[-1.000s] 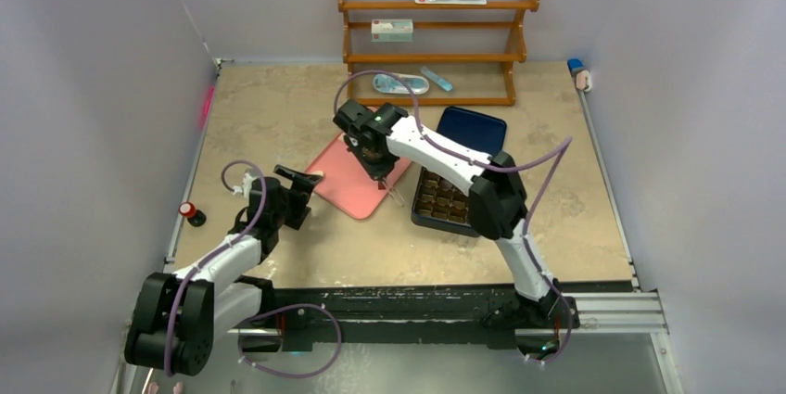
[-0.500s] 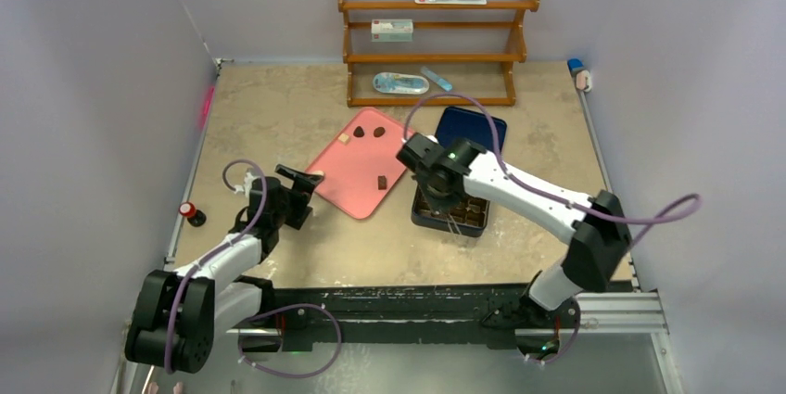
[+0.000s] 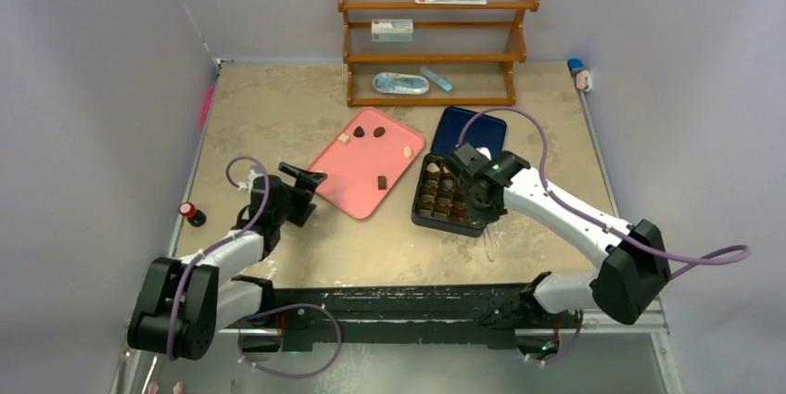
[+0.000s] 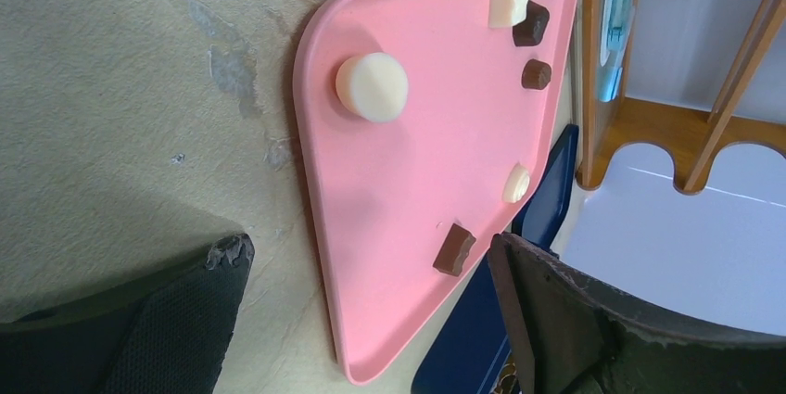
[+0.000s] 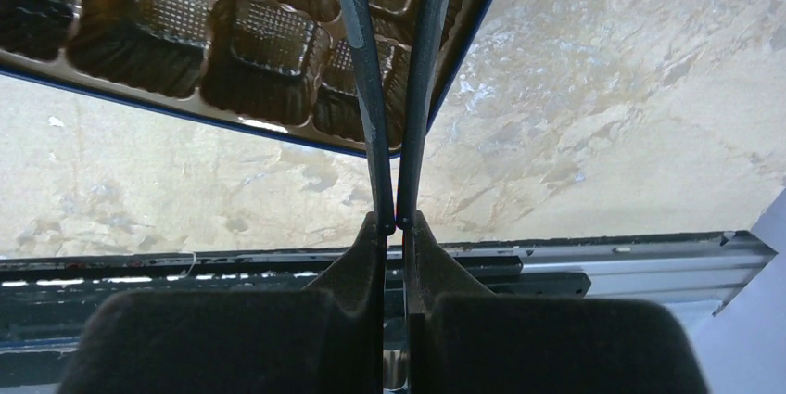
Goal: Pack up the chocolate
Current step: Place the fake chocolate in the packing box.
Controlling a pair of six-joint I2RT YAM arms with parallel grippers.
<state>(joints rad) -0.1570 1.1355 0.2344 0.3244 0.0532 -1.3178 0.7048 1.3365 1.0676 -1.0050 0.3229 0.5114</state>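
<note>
Several pieces of chocolate lie on the pink tray: a dark brown one, two dark ones and three cream ones. The left wrist view shows a round white piece and a brown square piece. More chocolate fills cells of the dark gridded box. My right gripper hovers over the box's near right part, shut on thin tweezers; their tips are out of view. My left gripper stands open beside the tray's left corner, holding nothing.
A dark blue lid lies behind the box. A wooden shelf rack with small packages stands at the back. A small red-capped bottle sits by the left edge. A metal rail runs along the near edge.
My right arm has swung from over the pink tray to the right and nearer, and now sits over the gridded box. The left arm has barely moved.
</note>
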